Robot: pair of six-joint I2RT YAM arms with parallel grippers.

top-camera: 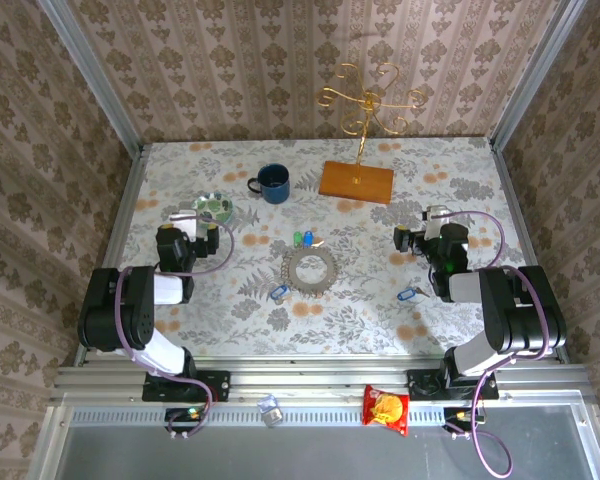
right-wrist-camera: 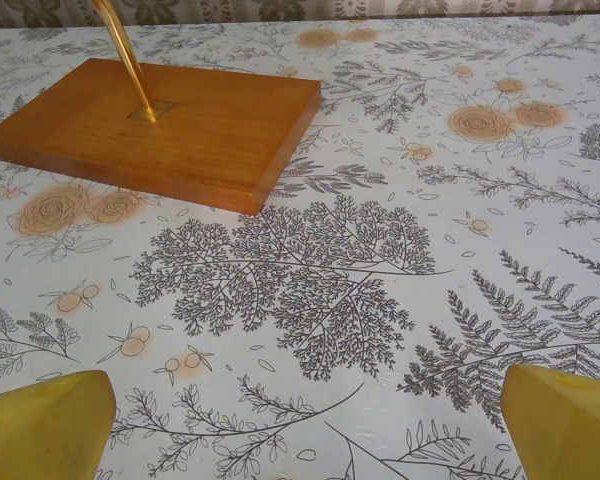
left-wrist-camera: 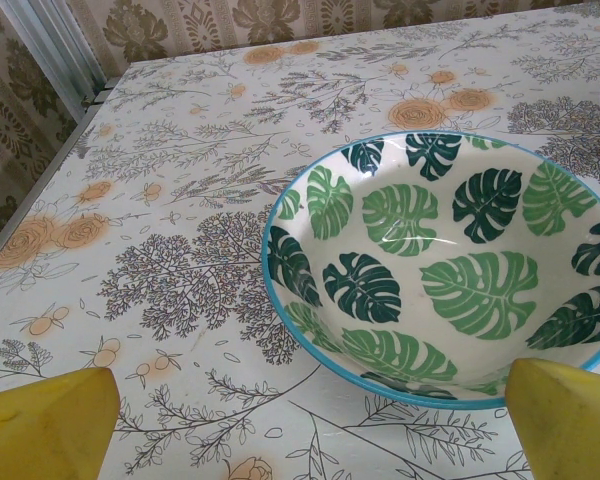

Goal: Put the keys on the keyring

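Top view: the keyring [top-camera: 310, 268] lies mid-tabletop [top-camera: 380, 330], between the two arms and about equally far from each. It sits to the lower right of the left pincer [top-camera: 194, 224] and to the lower left of the right pincer [top-camera: 427, 224]. Both pincers gape wide and hold nothing, and both point toward the top of the frame, away from the ring. A key pair [top-camera: 302, 239], one tagged green and one blue, rests just above the ring. The left key [top-camera: 277, 292] lies just beside the ring's lower left edge. The right key [top-camera: 408, 296] lies well apart at lower right, closest to the right arm. The blades are too small to show which way they lie, and it is not clear whether the ring has an opening.

Left wrist: the left pincer [left-wrist-camera: 307, 385] stands wide, with yellow fingertips [left-wrist-camera: 50, 420] in the bottom corners. It faces the leaf-patterned dish [left-wrist-camera: 280, 200], whose right side is cut off.

Right wrist: the right pincer [right-wrist-camera: 305, 390] is wide and empty over bare tabletop. The wooden base [right-wrist-camera: 210, 130] sits at upper left, its brass stem cut off by the frame.
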